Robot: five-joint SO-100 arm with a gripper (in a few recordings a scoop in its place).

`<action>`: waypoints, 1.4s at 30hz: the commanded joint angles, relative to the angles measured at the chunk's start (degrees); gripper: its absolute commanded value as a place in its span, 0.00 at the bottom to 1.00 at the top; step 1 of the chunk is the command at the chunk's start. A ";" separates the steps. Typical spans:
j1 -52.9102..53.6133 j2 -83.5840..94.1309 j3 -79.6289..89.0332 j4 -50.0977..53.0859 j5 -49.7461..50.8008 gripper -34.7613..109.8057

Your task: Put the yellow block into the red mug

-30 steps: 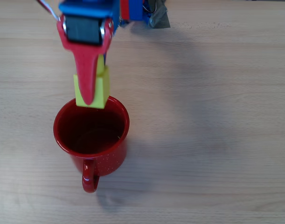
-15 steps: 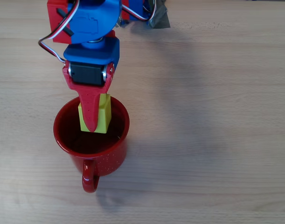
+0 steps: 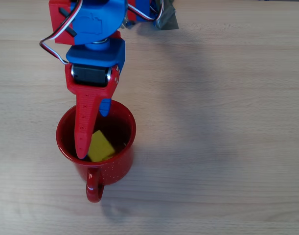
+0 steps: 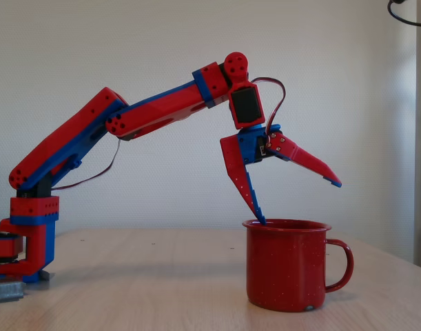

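Observation:
The yellow block lies tilted on the bottom inside the red mug, free of the fingers. The mug stands upright on the wooden table, with its handle toward the bottom of the overhead view and to the right in the fixed view. My gripper hangs open over the mug's mouth. In the fixed view the gripper has one finger pointing down at the mug's left rim and the other finger raised out to the right above it. Nothing sits between the fingers.
The arm's base is clamped at the table's left end in the fixed view. A grey clamp piece shows at the top edge of the overhead view. Bare wooden table lies right of the mug.
The gripper carried the yellow block from the mug's far rim to over its mouth, then opened. The block dropped and now rests inside the mug.

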 commanded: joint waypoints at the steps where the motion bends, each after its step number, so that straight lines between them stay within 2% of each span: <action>1: 0.09 3.52 -2.29 -0.53 0.70 0.61; 6: 0.26 3.78 -2.20 -0.53 0.97 0.68; 20: 0.53 7.47 0.18 -0.70 1.23 0.68; 25: 0.88 10.81 2.11 -3.25 2.81 0.53; 29: 1.32 13.01 2.72 -5.98 3.25 0.45; 34: 2.20 15.38 2.72 -8.53 4.13 0.28; 42: 2.81 20.92 3.43 -8.35 3.34 0.24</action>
